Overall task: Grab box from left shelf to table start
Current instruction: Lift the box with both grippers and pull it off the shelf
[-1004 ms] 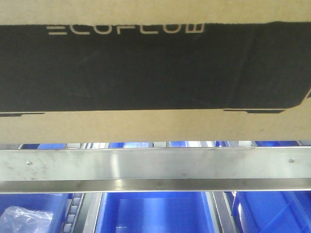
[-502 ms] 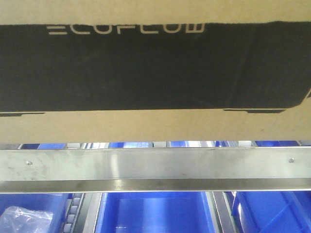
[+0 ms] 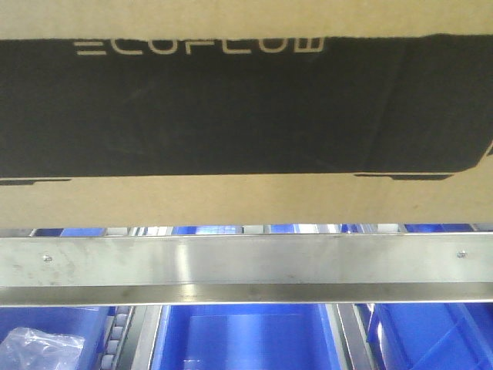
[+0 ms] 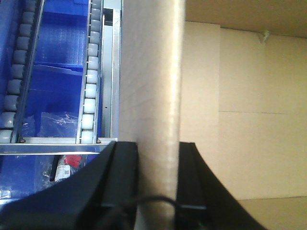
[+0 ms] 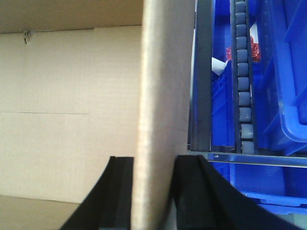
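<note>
Just above the steel front rail [image 3: 246,262] of the left shelf [image 3: 347,333], the ECOFLOW box [image 3: 231,202] is sitting unmoved since a second ago, and I'm keeping the left gripper [image 4: 157,153] and right gripper [image 5: 152,165] clamped on its side walls, so backing away from the shelf is probably still pending.

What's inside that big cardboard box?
Only bare cardboard inner walls show inside the box, with no contents in the visible part. The left end effector and right end effector grip its side walls, which hide the rest of the interior.
</note>
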You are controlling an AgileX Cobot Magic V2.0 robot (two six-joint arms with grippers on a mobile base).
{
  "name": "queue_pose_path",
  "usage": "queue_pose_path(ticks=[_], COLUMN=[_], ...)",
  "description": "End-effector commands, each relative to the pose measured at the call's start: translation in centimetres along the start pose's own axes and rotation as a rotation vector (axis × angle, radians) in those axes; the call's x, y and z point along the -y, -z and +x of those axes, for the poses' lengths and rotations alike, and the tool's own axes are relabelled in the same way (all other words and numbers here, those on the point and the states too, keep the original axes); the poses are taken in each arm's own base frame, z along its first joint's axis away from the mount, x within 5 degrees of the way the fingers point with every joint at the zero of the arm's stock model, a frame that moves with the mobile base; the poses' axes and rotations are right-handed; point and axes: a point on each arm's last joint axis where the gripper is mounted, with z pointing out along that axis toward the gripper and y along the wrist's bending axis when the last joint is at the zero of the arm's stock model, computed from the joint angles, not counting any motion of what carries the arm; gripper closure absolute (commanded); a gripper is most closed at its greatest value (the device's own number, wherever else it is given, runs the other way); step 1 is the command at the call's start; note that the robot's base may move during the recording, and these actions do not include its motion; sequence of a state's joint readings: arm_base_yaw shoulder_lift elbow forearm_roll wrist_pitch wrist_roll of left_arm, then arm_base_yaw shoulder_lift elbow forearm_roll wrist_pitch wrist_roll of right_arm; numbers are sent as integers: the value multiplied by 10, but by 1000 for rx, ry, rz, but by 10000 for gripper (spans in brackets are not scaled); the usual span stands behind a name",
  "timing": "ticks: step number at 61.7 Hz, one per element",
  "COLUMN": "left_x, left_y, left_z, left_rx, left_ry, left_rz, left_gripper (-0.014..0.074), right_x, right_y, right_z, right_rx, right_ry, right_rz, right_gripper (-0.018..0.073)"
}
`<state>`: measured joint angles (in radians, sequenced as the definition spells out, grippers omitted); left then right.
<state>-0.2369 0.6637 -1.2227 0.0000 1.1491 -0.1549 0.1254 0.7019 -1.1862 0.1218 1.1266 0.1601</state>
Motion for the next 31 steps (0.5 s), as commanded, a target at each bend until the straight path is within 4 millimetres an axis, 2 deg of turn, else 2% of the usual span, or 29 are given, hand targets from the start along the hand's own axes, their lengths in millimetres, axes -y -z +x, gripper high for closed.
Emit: queue_pose_path(ticks=[1,31], left_x=[2,2], left_y=[16,16], left_z=[-20,-20], left_rx=[219,219], left_ry=[9,9], left_rz=[27,27], left_gripper=[650,650], right_x=[6,6], right_y=[10,10], right_z=[-17,-17], right_rx=[151,151], right_ry=[61,61], right_rz=[92,92], right_gripper=[533,533])
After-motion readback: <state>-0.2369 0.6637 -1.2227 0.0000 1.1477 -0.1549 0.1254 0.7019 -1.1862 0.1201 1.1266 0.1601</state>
